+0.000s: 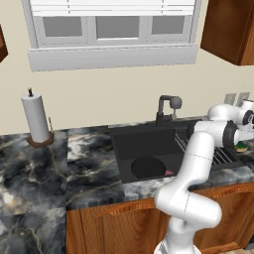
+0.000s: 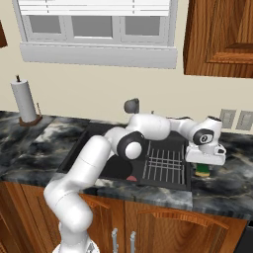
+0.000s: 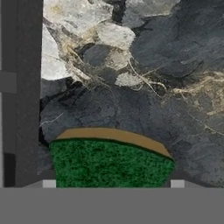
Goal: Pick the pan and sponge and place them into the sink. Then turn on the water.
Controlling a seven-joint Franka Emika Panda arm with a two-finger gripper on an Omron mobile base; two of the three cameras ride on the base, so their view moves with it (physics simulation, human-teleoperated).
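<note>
The gripper (image 2: 203,164) hung straight down over the sponge (image 2: 202,171), on the marble counter (image 2: 232,183) at about three o'clock from the sink (image 2: 84,148). In the right base view the hand covered most of the sponge, with a sliver of green and yellow showing under it. Whether the jaws were wide, closing, or already pressing on the sponge, the pictures did not show: the fingers were hidden by the hand in both base views and cropped at the bottom of the hand view.

The relation that mattered was vertical. The sponge lay directly beneath the tool, between where the fingers should stand, its green face up. In the hand view the sponge (image 3: 111,159) sat at six o'clock, dead centre, its long axis running nine to three across the picture, so the fingers would probably close along the length or flank it at the ends; I could not tell which.

The pan (image 1: 148,168) already rested on the sink floor, at the near side of the basin, by a small red mark. The left base view showed that plainly, and the faucet (image 1: 166,110) at twelve o'clock of the basin with no water running. There the sponge (image 1: 242,146) was a speck behind the forearm, beside the drying rack (image 2: 165,165).
</note>
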